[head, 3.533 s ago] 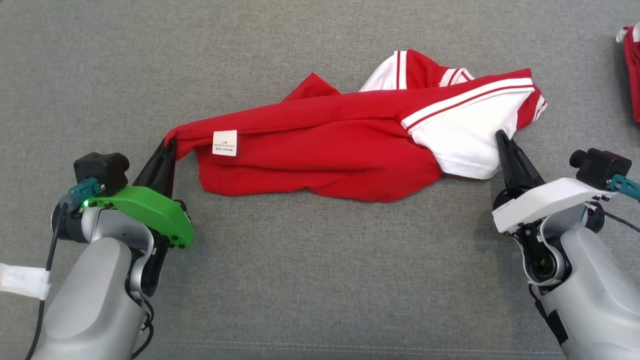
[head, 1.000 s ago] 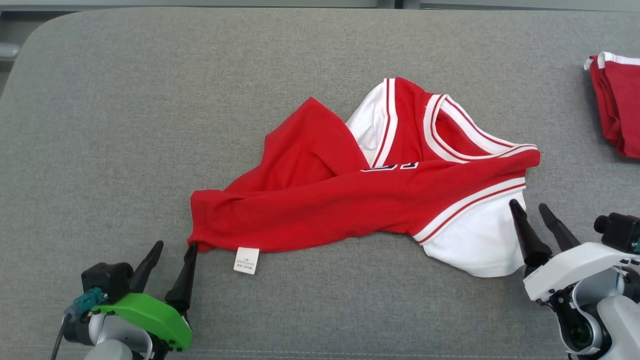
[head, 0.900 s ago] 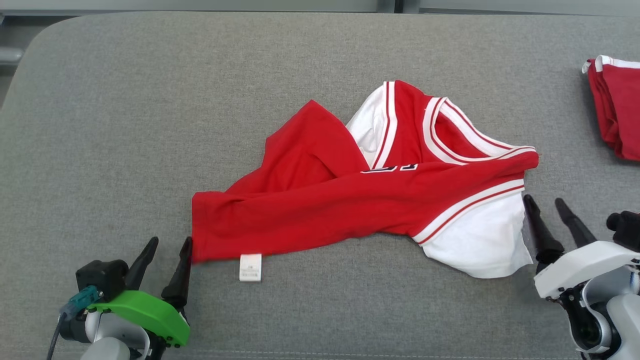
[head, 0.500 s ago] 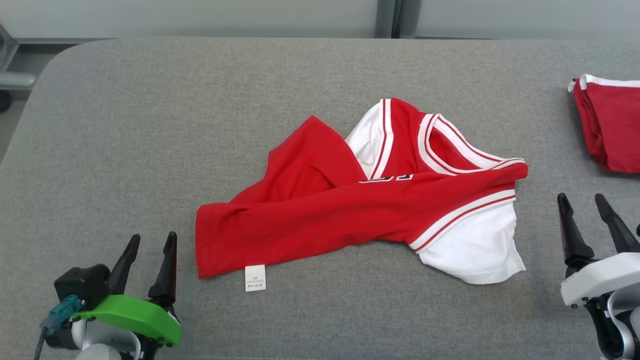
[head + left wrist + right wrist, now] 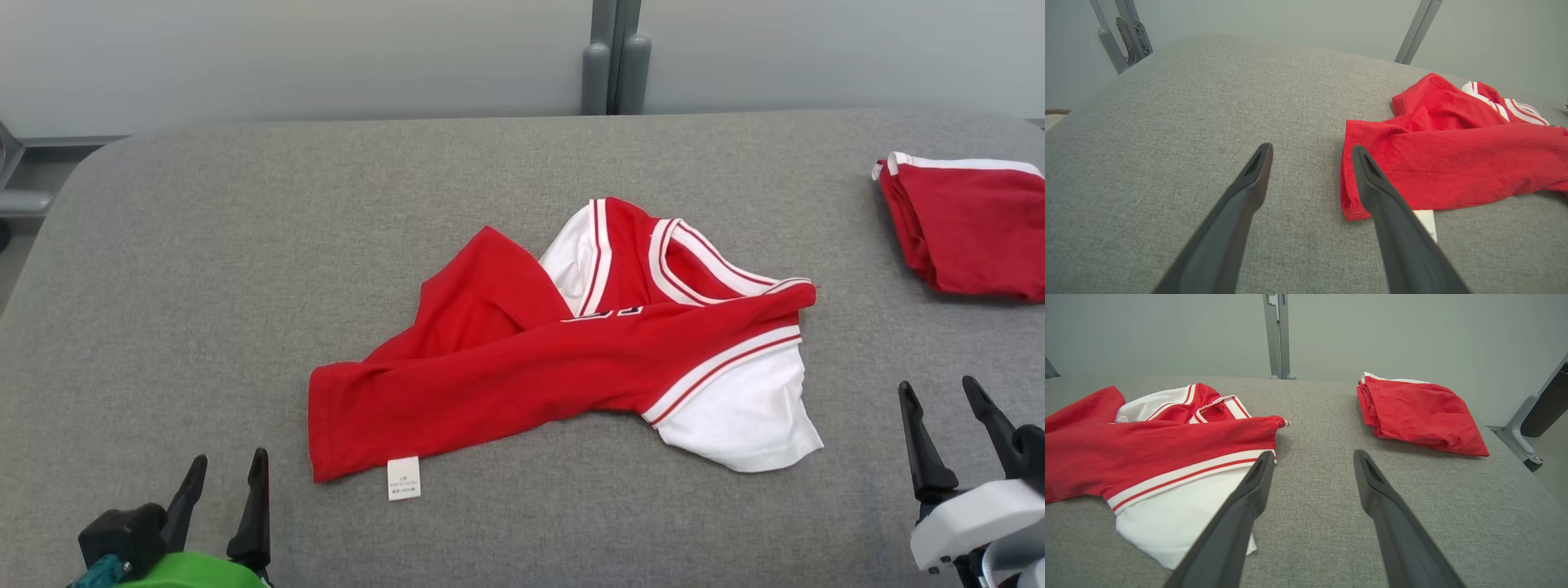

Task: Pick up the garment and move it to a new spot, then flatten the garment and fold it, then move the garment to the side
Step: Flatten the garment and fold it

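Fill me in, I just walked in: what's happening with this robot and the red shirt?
A two-armed robot is working on a red and white jersey, crumpled on the grey table, not yet flattened or folded. The left gripper, near its hem, and the right gripper, beside its white sleeve, are open and empty. Another red garment lies folded at far right.

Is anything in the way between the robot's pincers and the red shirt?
No, nothing visible. Just bare grey cushion lies between the left pincer and the red shirt, and between the right pincer and its white sleeve. Both pincers are open.
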You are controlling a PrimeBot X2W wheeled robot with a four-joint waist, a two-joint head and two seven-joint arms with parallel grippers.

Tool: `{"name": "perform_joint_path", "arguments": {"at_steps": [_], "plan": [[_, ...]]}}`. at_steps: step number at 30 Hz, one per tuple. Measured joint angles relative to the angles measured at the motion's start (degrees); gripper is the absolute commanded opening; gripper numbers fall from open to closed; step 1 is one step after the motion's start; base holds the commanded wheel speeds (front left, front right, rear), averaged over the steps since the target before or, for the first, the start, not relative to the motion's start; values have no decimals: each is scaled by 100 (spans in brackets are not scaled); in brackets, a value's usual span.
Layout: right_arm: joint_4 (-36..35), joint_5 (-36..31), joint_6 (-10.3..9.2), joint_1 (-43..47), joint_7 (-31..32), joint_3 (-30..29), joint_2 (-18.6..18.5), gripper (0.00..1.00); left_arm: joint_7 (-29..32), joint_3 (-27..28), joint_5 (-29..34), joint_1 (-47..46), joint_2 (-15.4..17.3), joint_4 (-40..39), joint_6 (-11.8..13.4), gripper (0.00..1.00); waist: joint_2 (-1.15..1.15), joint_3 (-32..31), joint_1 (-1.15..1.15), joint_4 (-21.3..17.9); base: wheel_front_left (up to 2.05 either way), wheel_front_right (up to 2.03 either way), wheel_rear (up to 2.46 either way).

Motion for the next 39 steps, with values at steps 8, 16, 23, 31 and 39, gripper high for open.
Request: {"name": "perform_joint_path", "arguments": {"at_steps": [8, 16, 23, 31, 39], "plan": [[4, -87, -30, 493, -77, -43, 212, 100, -1, 125, 107, 402, -35, -247, 46, 100, 0, -229, 0, -22, 0, 0, 0], [0, -247, -68, 513, -78, 56, 266, 100, -1, 148, 232, 500, -38, -448, -38, 100, 0, -219, 0, 2, 0, 0, 0], [-18, -318, -67, 508, -102, 172, 345, 100, -2, 87, 352, 500, -138, -533, -120, 100, 0, -214, 0, 63, 0, 0, 0], [-19, -335, -66, 508, -126, 186, 368, 100, -2, 186, 389, 506, -189, -550, -167, 100, 0, -184, 0, 81, 0, 0, 0], [-19, -355, -66, 508, -127, 188, 394, 100, -2, 218, 396, 526, -234, -552, -214, 100, 0, -146, 0, 97, 0, 0, 0]]}}
